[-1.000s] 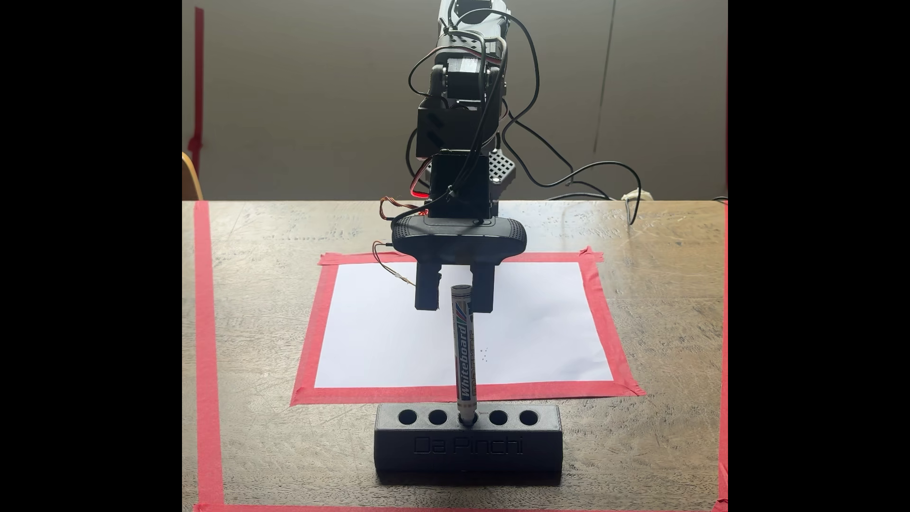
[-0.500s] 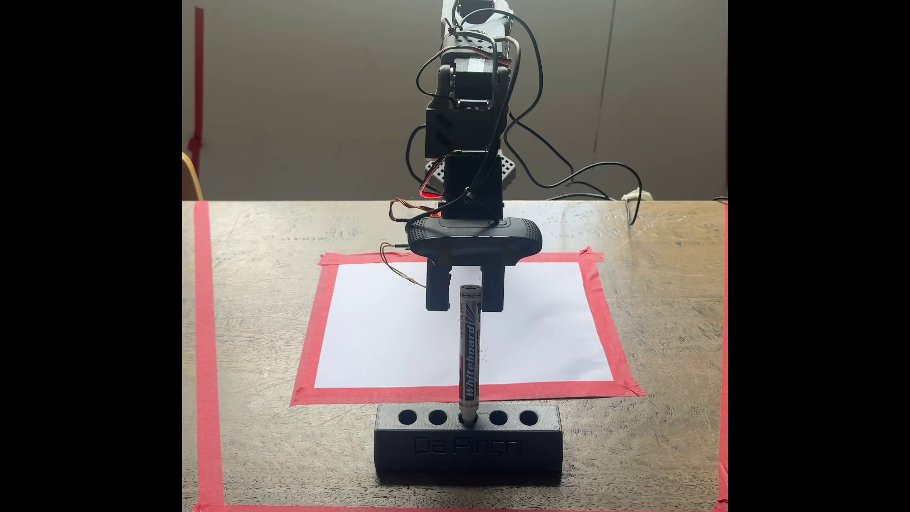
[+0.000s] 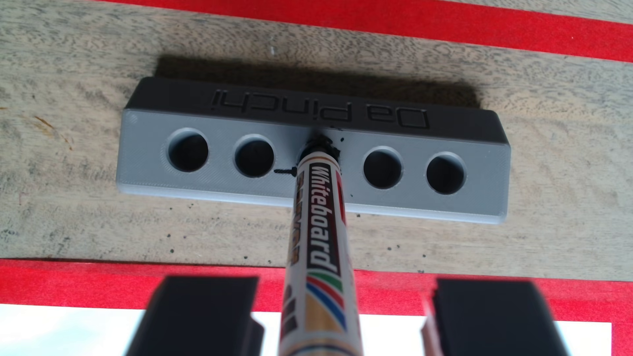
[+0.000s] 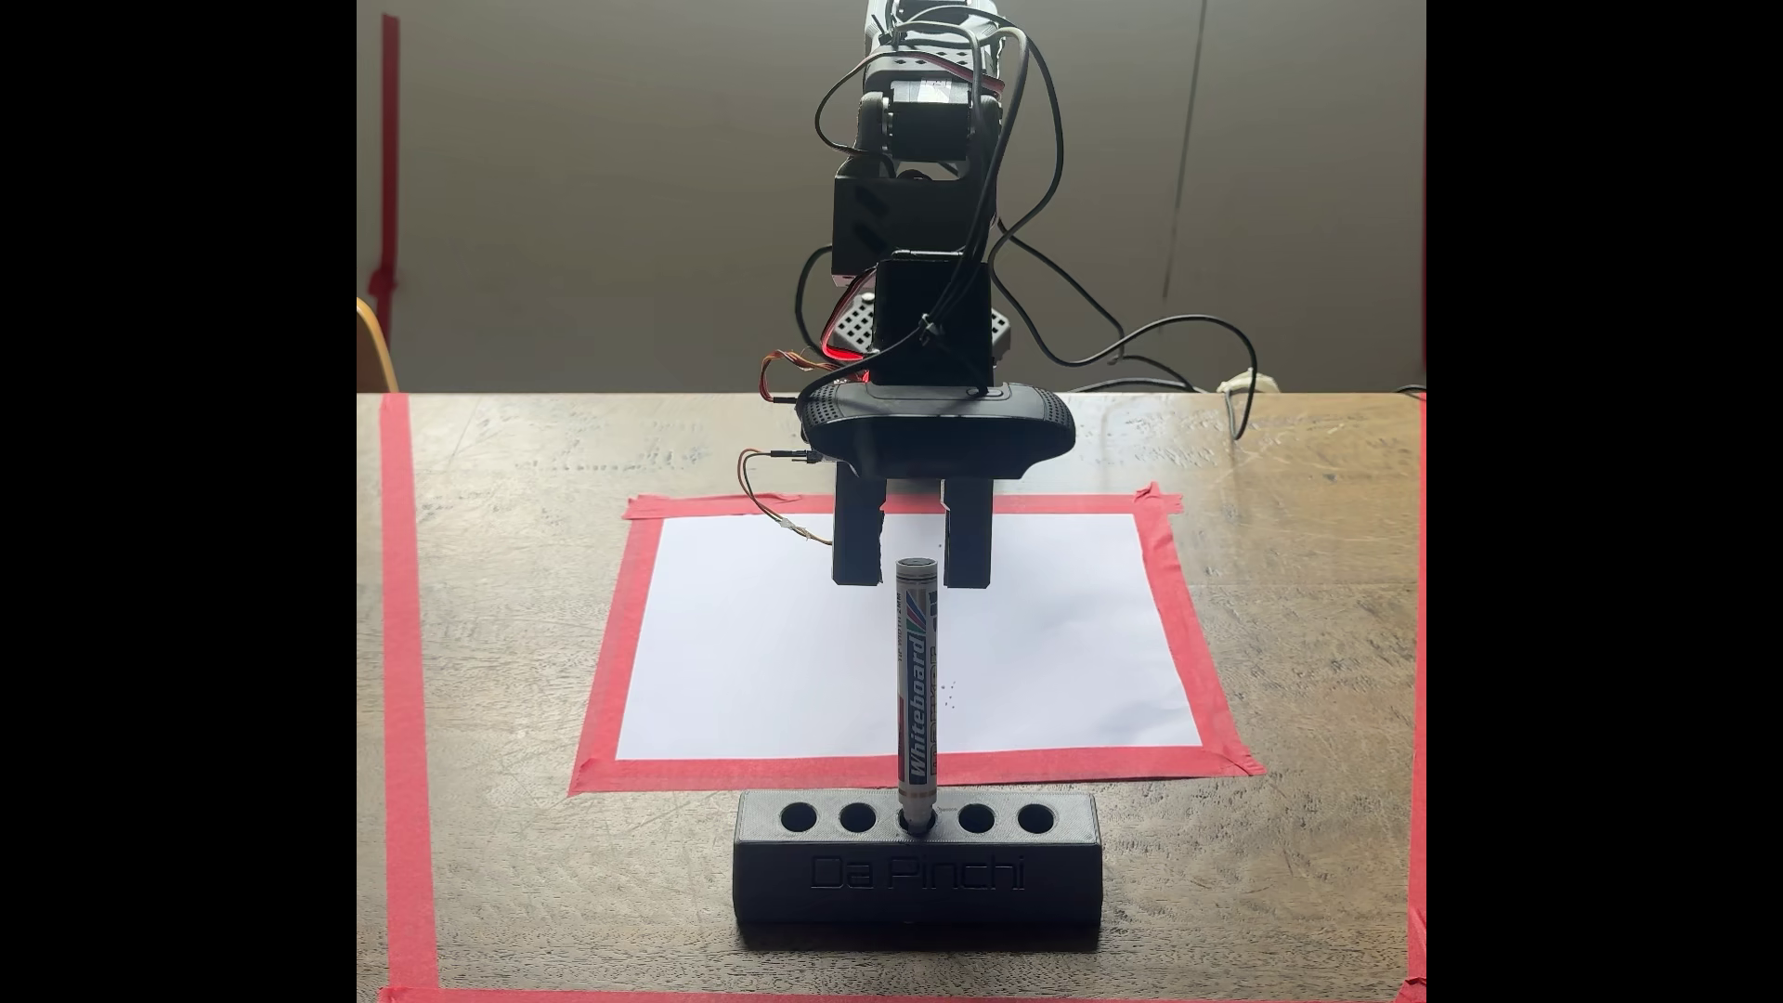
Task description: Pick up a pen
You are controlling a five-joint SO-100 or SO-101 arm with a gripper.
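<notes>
Standing upright in the middle hole of the black block (image 4: 917,873) lettered "Da Pinchi", at 6 o'clock in the fixed view: the pen (image 4: 917,690), tip end sunk out of sight in the hole, blunt end uppermost. Hanging at 12 o'clock from the pen's top, the gripper (image 4: 912,579), fingers spread wide, one finger (image 4: 857,540) at 9 o'clock of the cap and the other at 3 o'clock, a gap showing on each side. Cannot tell from this view whether the fingers sit level with the pen or farther back over the white sheet (image 4: 772,656), since depth reads poorly here. Upper arm cut off at the 12 o'clock edge; cables trailing toward 3 o'clock, their far ends hard to follow.

Seen from the wrist view, the pen (image 3: 320,239) running from the block (image 3: 479,202) at centre down to 6 o'clock, its top end cut off by the frame edge. Flanking it at 7 and 5 o'clock, two blurred dark fingers of the gripper (image 3: 342,318), clear of the barrel, their bases cropped. Lettering on the block upside down. Small dark specks on the wooden table (image 3: 85,222) near the block, too small to identify. Red tape (image 3: 445,20) crossing at 12 o'clock.
</notes>
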